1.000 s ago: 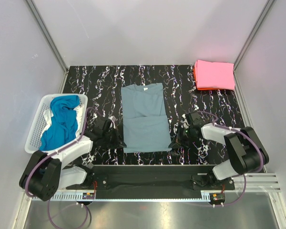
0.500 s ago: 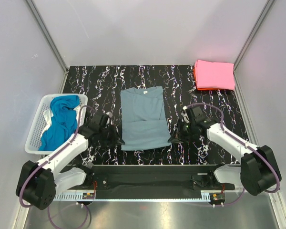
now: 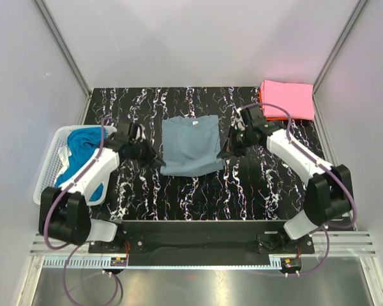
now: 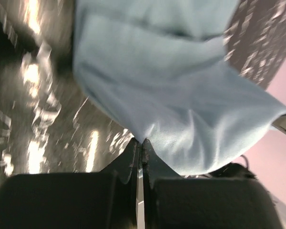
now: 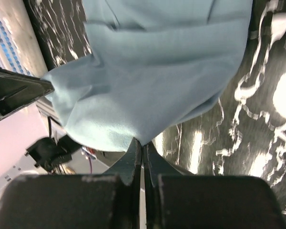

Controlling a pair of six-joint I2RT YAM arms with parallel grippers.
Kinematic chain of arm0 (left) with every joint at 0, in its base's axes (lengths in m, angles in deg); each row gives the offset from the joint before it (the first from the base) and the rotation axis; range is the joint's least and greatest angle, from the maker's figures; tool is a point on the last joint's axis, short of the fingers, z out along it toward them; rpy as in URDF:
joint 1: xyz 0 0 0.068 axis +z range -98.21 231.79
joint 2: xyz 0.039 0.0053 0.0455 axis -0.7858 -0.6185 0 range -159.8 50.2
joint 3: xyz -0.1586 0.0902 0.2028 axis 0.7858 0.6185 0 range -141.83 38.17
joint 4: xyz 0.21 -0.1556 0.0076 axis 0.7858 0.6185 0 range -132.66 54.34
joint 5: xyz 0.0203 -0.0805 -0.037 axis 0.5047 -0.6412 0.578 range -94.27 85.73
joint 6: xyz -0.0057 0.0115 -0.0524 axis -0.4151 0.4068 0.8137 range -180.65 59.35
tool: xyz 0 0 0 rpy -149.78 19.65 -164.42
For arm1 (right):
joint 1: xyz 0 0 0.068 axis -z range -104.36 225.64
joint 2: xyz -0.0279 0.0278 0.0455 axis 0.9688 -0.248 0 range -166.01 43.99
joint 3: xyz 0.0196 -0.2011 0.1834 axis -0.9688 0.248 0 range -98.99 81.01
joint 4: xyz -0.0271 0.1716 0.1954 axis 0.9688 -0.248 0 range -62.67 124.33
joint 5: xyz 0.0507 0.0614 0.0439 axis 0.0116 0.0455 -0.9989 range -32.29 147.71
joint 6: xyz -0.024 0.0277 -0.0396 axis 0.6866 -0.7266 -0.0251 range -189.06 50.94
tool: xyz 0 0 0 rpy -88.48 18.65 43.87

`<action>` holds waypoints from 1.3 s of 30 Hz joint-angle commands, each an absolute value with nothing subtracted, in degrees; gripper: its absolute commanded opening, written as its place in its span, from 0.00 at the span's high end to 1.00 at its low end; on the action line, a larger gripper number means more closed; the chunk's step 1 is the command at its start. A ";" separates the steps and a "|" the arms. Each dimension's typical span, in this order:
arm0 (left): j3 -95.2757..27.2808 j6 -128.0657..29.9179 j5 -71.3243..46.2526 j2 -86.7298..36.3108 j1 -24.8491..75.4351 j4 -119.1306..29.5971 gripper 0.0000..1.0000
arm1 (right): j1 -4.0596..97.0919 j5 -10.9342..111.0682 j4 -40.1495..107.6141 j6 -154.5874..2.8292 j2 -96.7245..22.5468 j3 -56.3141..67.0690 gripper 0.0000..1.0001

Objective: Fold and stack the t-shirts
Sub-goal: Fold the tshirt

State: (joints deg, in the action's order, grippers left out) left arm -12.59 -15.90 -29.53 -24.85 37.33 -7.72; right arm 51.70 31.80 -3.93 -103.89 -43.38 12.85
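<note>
Left claw [image 3: 156, 160] pinches the near-left corner of the grey-blue t-shirt [image 3: 190, 141] at the middle of the table [image 3: 268, 186], right claw [image 3: 227, 152] pinches the near-right corner (both pressed on cloth), so the half-fold is in hand; next, I think, lay the hem evenly by the collar.

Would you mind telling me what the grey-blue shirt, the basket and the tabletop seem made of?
Grey-blue shirt: soft matte cloth; it drapes and creases. Basket: white, likely rigid plastic; mesh walls hold shape. Tabletop: black with white veins, glossy glare; marble look, perhaps laminate.
</note>
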 commanded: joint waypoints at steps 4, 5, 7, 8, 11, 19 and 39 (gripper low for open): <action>-26.77 -19.43 -33.36 -33.38 39.75 -6.37 1.00 | 54.72 33.10 -7.51 -100.36 -49.96 -0.09 1.00; -29.04 -19.35 -33.63 -35.13 40.36 -6.45 1.00 | 55.16 32.58 -7.86 -100.01 -50.75 -1.24 1.00; -31.25 -19.08 -33.72 -36.81 41.07 -6.71 1.00 | 56.57 31.96 -8.47 -99.04 -53.12 -4.75 1.00; -33.52 -19.17 -33.81 -38.82 41.68 -6.63 1.00 | 57.01 31.43 -8.74 -98.69 -54.00 -5.90 1.00; -37.76 -19.17 -35.38 -42.95 42.74 -7.50 1.00 | 59.03 29.59 -8.83 -97.72 -57.43 -10.30 1.00; -44.88 -18.64 -37.33 -51.05 44.14 -14.53 1.00 | 60.53 24.40 -4.78 -95.17 -67.27 -20.75 1.00; -67.10 -14.08 -40.30 -78.55 50.91 -33.34 0.59 | 62.37 22.46 1.89 -92.44 -96.62 -50.97 0.60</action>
